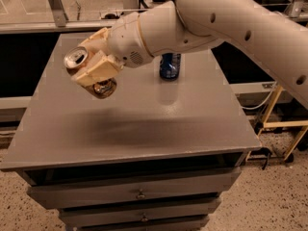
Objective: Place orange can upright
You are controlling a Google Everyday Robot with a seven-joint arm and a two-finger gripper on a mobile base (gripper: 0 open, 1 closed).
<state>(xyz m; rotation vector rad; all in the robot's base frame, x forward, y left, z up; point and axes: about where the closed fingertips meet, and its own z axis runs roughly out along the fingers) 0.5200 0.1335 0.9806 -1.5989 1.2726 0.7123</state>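
Observation:
The orange can is a shiny orange-gold drink can, held tilted in the air above the left part of the grey table. Its silver top with pull tab faces up and to the left, and its bottom end shows lower right. My gripper is shut on the orange can, its cream fingers wrapped around the can's middle. The can is clear of the table top, with a dark shadow below it.
A smooth blue can stands upright at the back middle of the table, partly hidden behind my arm. The table has drawers in front. A yellow frame stands on the floor at right.

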